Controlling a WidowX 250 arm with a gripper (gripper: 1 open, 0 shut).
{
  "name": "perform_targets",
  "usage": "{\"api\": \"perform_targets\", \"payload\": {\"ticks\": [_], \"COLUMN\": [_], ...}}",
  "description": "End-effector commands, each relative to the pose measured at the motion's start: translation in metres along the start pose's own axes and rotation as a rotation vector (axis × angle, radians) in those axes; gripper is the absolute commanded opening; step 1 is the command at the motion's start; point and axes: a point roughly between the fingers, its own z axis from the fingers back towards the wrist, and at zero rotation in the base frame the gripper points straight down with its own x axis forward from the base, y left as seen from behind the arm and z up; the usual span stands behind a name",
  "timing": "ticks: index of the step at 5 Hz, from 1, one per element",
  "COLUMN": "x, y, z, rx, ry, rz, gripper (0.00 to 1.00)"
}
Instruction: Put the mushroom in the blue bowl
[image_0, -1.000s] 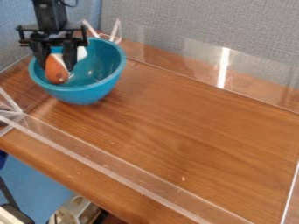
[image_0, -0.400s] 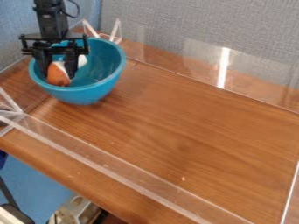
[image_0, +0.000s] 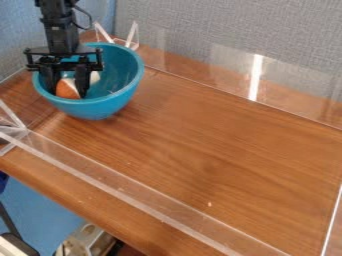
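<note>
End effector (image_0: 67, 80) grips mushroom (image_0: 66, 88) low inside bowl (image_0: 114, 85), jaws approx half-open; next: release, then lift clear.

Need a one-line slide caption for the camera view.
Gripper lowers the mushroom into the blue bowl on a wooden table.

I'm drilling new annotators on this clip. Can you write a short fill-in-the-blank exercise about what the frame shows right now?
1. The end effector is closed on the ____.
2. The mushroom sits within the rim of the ____ bowl.
3. The bowl stands on a ____ table.
4. In the picture, the bowl is near the table's far-____ corner.

Missing words: mushroom; blue; wooden; left
</note>
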Motion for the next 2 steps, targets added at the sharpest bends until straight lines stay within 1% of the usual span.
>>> {"api": "perform_targets", "payload": {"ticks": [1, 2], "x": [-0.0001, -0.002], "y": [0.002, 0.0014], "z": [0.0073, 0.0079], "rx": [0.008, 0.012], "ry": [-0.026, -0.025], "rz": [0.009, 0.015], "gripper": [0.0, 1.0]}}
